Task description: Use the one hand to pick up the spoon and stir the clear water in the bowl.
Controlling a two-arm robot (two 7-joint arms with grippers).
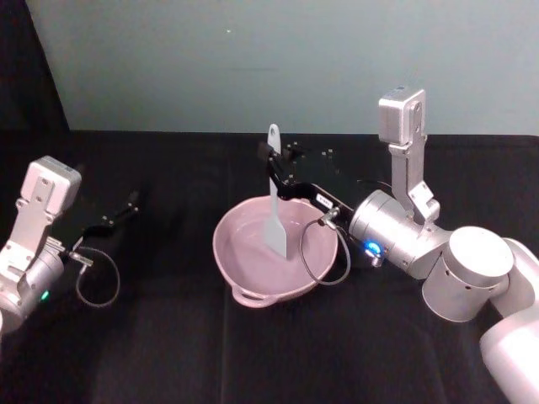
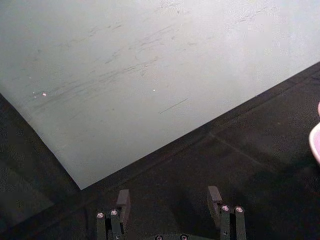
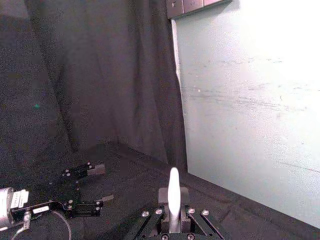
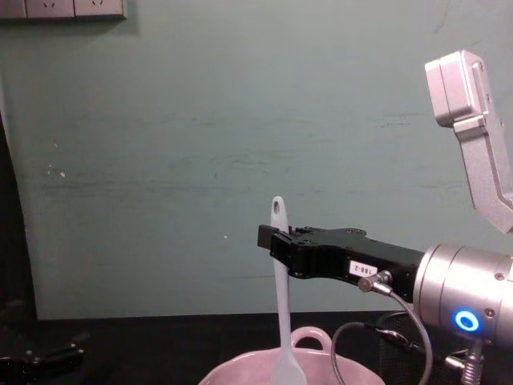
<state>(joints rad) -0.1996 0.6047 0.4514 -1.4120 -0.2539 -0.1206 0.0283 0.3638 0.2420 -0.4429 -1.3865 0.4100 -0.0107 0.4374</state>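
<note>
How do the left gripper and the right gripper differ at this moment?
The right gripper is shut on the spoon; the left gripper is open and holds nothing. The right gripper is above the bowl, with the spoon's head down in it; the left gripper sits low over the table, away from the bowl. Both are black with flat jaws.

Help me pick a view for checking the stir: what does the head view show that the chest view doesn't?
Head view: the bowl's inside, with the spoon's head down in it. Chest view: wall sockets up high. Both: the right hand shut on the upright spoon's handle. The open left hand sits idle at left.
</note>
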